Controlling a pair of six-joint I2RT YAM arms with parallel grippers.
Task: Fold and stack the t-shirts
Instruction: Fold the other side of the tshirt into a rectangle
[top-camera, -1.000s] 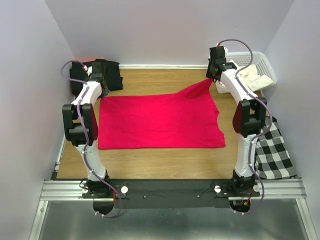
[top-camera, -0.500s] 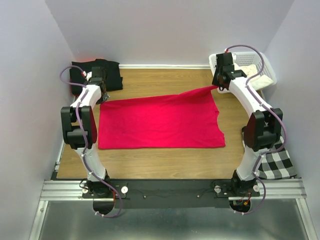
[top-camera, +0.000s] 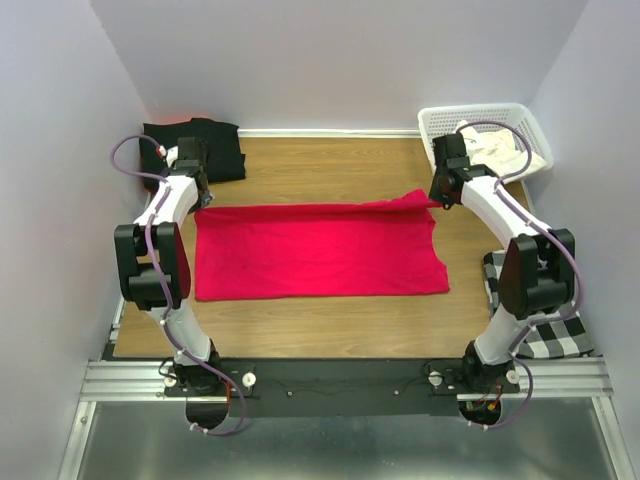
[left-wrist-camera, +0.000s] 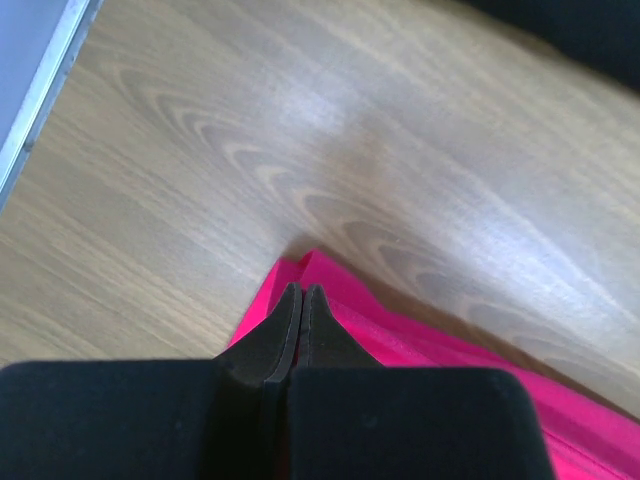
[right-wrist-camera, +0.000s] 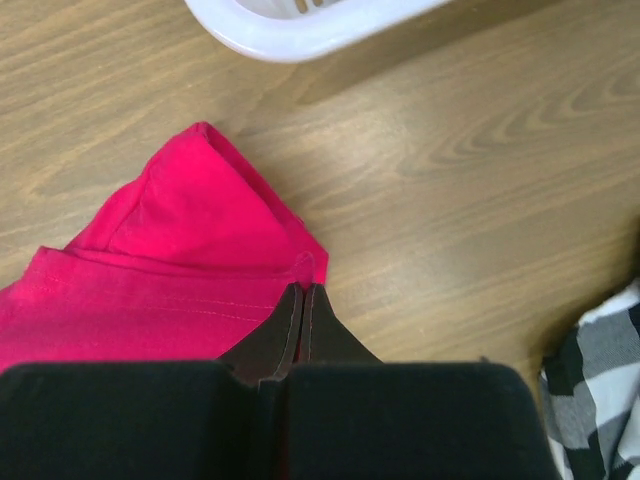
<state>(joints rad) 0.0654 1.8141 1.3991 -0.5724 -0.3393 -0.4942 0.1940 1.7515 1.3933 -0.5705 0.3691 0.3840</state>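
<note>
1. The red t-shirt (top-camera: 320, 255) is lying spread across the middle of the desk (top-camera: 320, 165).
2. The left tool (left-wrist-camera: 302, 290) and the right tool (right-wrist-camera: 302, 290) are each pinching a far corner.
3. Being light and limp, it is likely sagging unless held by both corners.

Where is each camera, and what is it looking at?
Top: high up behind, looking down at the table; both arms show.
Left wrist: on the left arm, looking down past the shut left gripper at wood.
Right wrist: on the right arm, looking down past the shut right gripper; basket edge above.
All three share the red shirt.
</note>
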